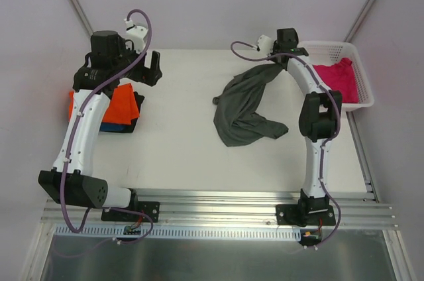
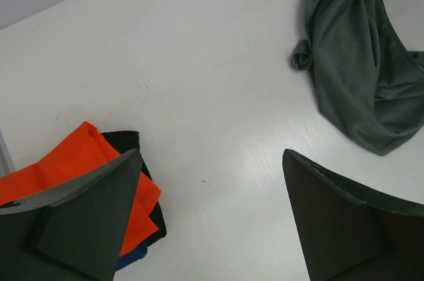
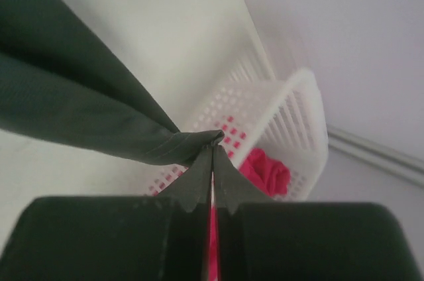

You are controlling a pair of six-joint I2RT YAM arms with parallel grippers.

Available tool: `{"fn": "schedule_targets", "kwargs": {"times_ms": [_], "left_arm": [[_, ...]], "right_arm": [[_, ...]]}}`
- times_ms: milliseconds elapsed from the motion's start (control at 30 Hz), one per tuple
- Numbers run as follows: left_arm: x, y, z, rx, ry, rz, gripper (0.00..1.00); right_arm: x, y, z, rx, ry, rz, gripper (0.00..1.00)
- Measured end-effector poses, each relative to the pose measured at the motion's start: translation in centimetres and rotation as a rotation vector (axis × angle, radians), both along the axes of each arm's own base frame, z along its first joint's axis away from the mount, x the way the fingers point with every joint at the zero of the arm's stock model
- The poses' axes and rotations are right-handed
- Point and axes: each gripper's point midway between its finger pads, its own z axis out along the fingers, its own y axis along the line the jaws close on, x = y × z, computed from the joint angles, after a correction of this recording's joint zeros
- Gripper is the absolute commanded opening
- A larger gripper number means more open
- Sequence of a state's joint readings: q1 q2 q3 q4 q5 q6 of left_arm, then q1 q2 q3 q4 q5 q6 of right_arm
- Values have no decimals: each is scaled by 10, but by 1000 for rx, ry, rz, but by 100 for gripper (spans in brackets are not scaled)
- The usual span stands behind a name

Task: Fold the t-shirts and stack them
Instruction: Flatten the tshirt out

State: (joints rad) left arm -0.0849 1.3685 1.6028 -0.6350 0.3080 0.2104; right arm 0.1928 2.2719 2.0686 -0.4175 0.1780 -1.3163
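Okay, the dark grey shirt point(image 1: 245, 105) point(image 2: 358, 62) point(image 3: 79, 109) lies crumpled mid-table. One end is lifted and stretched toward the basket, and the rest is bunched on the table point(image 1: 179, 155). Your right gripper point(image 1: 279, 60) point(image 3: 212, 147) is clenched on that lifted end, fingertips pressed together with the cloth pinched between them. The orange shirt point(image 1: 122, 105) point(image 2: 73, 155) sits folded at the table's left edge on top of a dark one point(image 2: 126, 140), with a blue edge point(image 2: 132, 258) showing underneath. The pink shirt point(image 1: 338, 79) point(image 3: 265, 168) is heaped inside the white basket point(image 1: 363, 79) point(image 3: 298, 115) at the far right. Your left gripper point(image 1: 147, 69) point(image 2: 211, 158) hangs over the table just beside the stack, jaws spread wide and nothing between them.
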Motion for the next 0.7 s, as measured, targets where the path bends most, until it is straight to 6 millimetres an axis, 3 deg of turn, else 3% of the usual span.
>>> {"fn": "schedule_targets", "kwargs": {"times_ms": [167,267,433,600,700], "left_arm": [[-14,-33,-13,-17,50,-141,85],[-28,-68,-28,-13,96,-271,83],[-55,-127,-92,73,266,-477,75],[-65,-163,-168,254,417,-590,71],[-54,-180,-196,381,445,-624,69]], "right_arm": [[-15,-61,33,-45,-22,-161,1],[-37,-87,59,-53,-41,-248,1],[-81,-94,84,-21,-27,-318,1],[-96,-91,90,40,-19,-364,1],[-101,-89,85,60,5,-375,1]]}}
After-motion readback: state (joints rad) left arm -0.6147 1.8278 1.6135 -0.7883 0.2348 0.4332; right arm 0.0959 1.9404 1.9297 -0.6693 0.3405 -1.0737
